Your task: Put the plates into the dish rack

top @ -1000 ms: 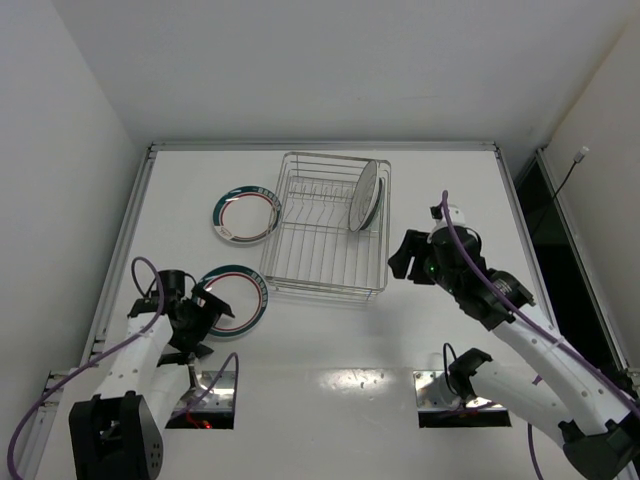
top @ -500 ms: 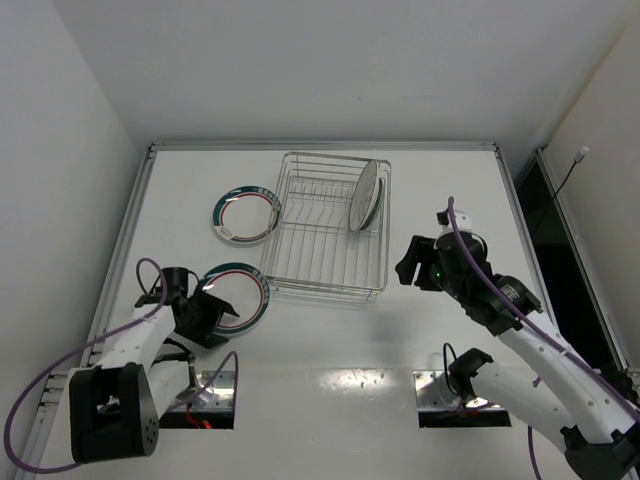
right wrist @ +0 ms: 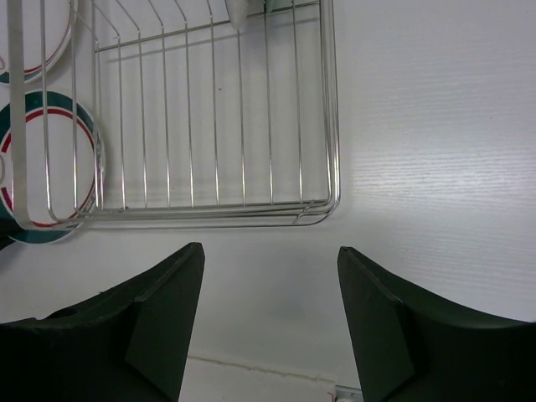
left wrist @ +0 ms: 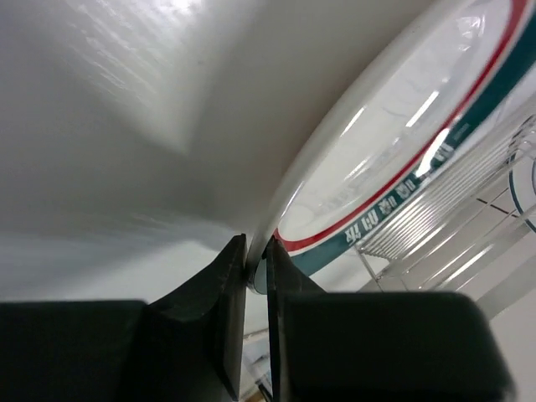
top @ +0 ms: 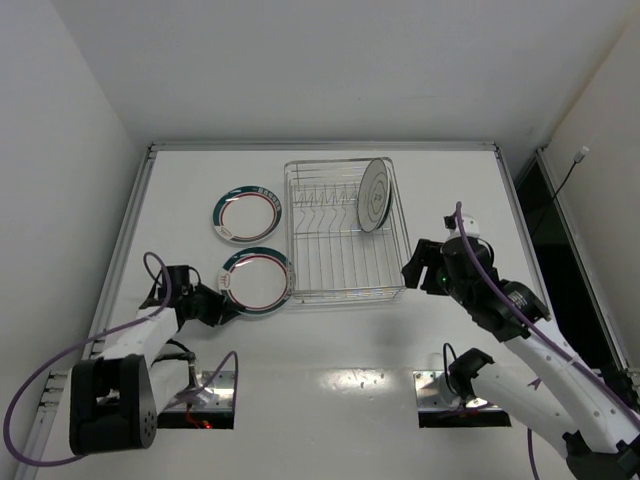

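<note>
White tabletop fills most of the left wrist view, where the near ringed plate (left wrist: 402, 109) is cut off by the frame and only part of its green-and-red rim shows. The left fingers (left wrist: 209, 327) are clenched on that rim, one on each face. From above, this plate lies on the tabletop (top: 330, 340) just beside the near left corner of the dish rack (top: 345, 250); whether the two touch cannot be told. In the right wrist view the rack's wires cross in front of the plate and hide part of it. The right fingers (right wrist: 159, 327) are spread apart and hold nothing, hanging over bare tabletop near the rack's near right corner. The far ringed plate (top: 247, 214) lies flat left of the rack. An upright plate (top: 374, 195) stands among the prongs at the rack's far right. Whether another plate hides behind it cannot be made out. Three plates can be counted, and one rack.
</note>
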Controlling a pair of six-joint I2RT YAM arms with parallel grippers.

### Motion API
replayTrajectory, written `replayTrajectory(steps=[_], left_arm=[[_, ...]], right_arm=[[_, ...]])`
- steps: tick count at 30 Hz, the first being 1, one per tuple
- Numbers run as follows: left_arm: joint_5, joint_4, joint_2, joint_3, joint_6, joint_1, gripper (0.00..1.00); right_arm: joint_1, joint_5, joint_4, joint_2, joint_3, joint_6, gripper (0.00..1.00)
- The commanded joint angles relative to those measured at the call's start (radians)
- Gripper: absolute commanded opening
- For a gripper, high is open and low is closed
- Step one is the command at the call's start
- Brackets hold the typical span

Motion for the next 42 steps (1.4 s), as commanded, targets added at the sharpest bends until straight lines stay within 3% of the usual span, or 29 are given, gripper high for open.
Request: replayTrajectory(steps=[1,5,13,19,22,29,42], left_arm=[[-0.161,-0.124,-0.096,0.084,0.033,0.000,0.00],[-0.206,-0.196,-0.206,0.214,0.033,0.000,0.00],[-0.261,-0.256,-0.171,0.449,0.079,0.000,0.00],[-0.156,-0.233,-0.131,0.549,0.099,-0.009,0.00],[-0.084,-0.202,-0.131,0.558,0.099,-0.029,0.00],[0.041,0.008,-0.177,0.471,-0.018,-0.149,0.00],[0.087,0.215,-0.186,0.396,-0.136,-0.362,0.00]], right_arm=[[-0.005,0.016,0.002,-0.015,0.020,0.000,0.62],[-0.005,0.007,0.002,-0.015,0.010,0.000,0.62],[-0.005,-0.074,0.055,-0.024,0.010,0.009,0.62],[-0.005,-0.263,0.257,-0.034,-0.011,0.042,0.65],[-0.005,-0.359,0.335,-0.006,-0.022,0.095,0.65],[-0.005,-0.568,0.698,0.155,-0.082,0.265,0.67],[-0.005,-0.656,0.926,0.479,-0.020,0.348,0.71]])
